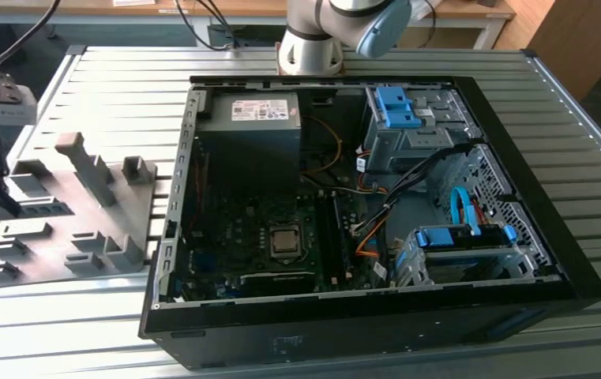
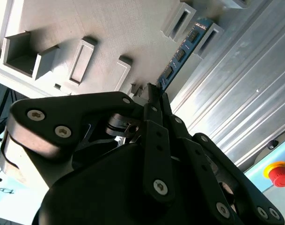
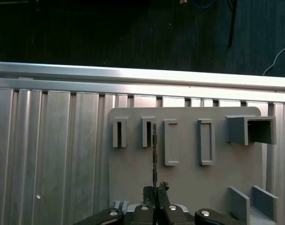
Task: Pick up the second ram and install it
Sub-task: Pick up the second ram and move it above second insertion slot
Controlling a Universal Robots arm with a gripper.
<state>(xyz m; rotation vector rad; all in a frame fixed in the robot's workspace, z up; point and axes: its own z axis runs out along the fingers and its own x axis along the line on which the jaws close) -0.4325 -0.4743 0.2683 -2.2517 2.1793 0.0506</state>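
Black claw [image 3: 155, 188] linkages sit closest in both wrist views, their tips looking pinched on the near end of the second ram [image 3: 154, 154]. It is a thin strip running straight out ahead of the claw, its far end beside a raised slot of the grey holder plate [image 3: 189, 183]. I judge the pick-up is past the grasp: the strip is already lifted off the plate, and the install is all left, the computer case [image 1: 363, 335] well apart from the claw.

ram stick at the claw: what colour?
The ram stick is blue-green with a row of dark chips. It shows best in the second wrist view.
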